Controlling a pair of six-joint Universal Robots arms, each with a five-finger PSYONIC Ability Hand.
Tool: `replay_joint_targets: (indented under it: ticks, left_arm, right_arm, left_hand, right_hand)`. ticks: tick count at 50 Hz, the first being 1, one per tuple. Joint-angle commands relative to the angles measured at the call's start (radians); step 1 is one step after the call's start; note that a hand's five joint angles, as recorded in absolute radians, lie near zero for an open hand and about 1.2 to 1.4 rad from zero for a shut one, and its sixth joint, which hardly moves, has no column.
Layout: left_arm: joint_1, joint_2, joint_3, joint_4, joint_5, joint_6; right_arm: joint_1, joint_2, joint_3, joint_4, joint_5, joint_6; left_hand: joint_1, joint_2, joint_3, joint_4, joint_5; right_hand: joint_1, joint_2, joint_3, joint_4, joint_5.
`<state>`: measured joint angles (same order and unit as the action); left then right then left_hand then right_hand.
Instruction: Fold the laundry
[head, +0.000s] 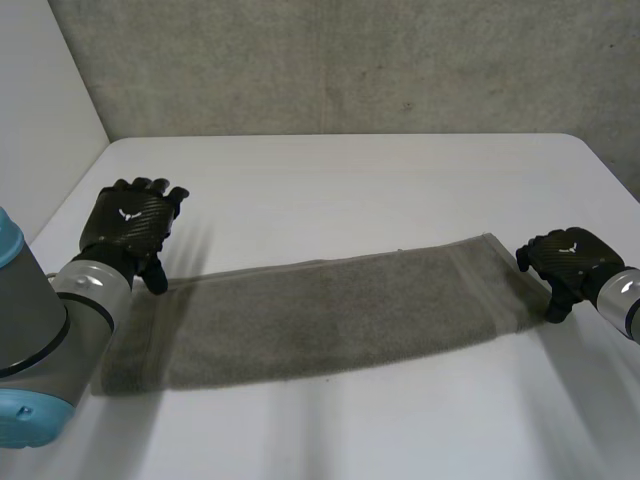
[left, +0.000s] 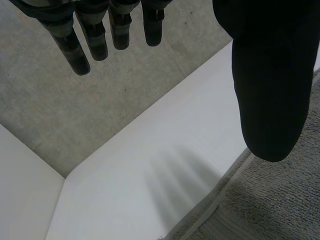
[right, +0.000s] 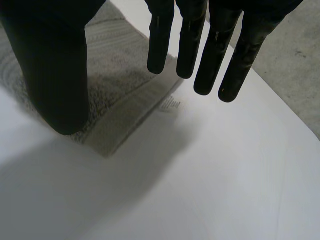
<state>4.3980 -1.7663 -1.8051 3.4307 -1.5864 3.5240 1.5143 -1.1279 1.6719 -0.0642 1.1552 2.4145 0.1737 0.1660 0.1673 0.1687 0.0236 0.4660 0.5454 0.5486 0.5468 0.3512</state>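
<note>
A grey towel (head: 330, 315) lies flat as a long folded strip across the white table (head: 350, 180), running from near left to right. My left hand (head: 130, 222) hovers well above the towel's left end, fingers (left: 82, 42) straight and spread, holding nothing; the towel's edge (left: 280, 200) lies below its thumb. At the towel's right end my right hand (head: 567, 262) is open too, straight fingers (right: 200, 45) over the short edge and its small label (right: 171, 105), with nothing gripped.
A grey concrete wall (head: 350, 60) stands behind the table, and a white panel (head: 40, 110) closes the left side. Bare tabletop stretches beyond the towel toward the back edge and in front of it.
</note>
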Motion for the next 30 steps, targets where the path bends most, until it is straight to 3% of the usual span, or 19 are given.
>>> replay_joint_targets:
  ticks: [1,8,13,22,27,29,30]
  left_arm:
    - [0.0,-0.001,-0.002,-0.001,0.0,0.003]
    - [-0.002,-0.002,-0.005,-0.001,0.0,0.003]
    - [-0.008,-0.002,-0.005,-0.001,0.0,0.003]
    - [-0.008,-0.002,-0.007,-0.001,-0.001,0.003]
    - [-0.008,-0.001,-0.007,-0.002,-0.001,0.003]
    - [-0.008,-0.001,-0.007,-0.002,-0.001,0.003]
    - [-0.008,-0.001,-0.007,-0.002,-0.001,0.003]
  right_arm:
    - [-0.005,0.011,0.018,-0.013,0.001,-0.015]
    - [-0.005,0.023,0.042,-0.034,-0.003,-0.017]
    - [-0.009,0.051,0.04,-0.049,-0.005,-0.017]
    - [-0.069,0.046,0.026,-0.052,0.015,-0.018]
    - [-0.183,0.033,-0.004,-0.043,0.078,-0.051]
    - [-0.258,0.013,-0.035,-0.033,0.168,-0.107]
    - [-0.258,0.013,-0.035,-0.032,0.169,-0.107]
  left_hand:
    - [0.002,0.009,0.008,0.007,-0.023]
    - [0.005,0.012,0.011,0.01,-0.02]
    - [0.002,0.009,0.008,0.007,-0.023]
    - [0.002,0.009,0.008,0.007,-0.023]
    - [0.005,0.012,0.011,0.01,-0.02]
    - [0.005,0.012,0.011,0.01,-0.02]
    - [0.005,0.012,0.011,0.01,-0.02]
  right_hand:
    - [0.25,0.171,0.168,0.169,0.19]
    - [0.432,0.353,0.35,0.351,0.372]
    - [0.93,0.85,0.847,0.849,0.87]
    - [0.93,0.851,0.848,0.849,0.871]
    - [0.93,0.851,0.848,0.849,0.871]
    - [0.93,0.851,0.848,0.849,0.871]
    - [0.93,0.851,0.848,0.849,0.871]
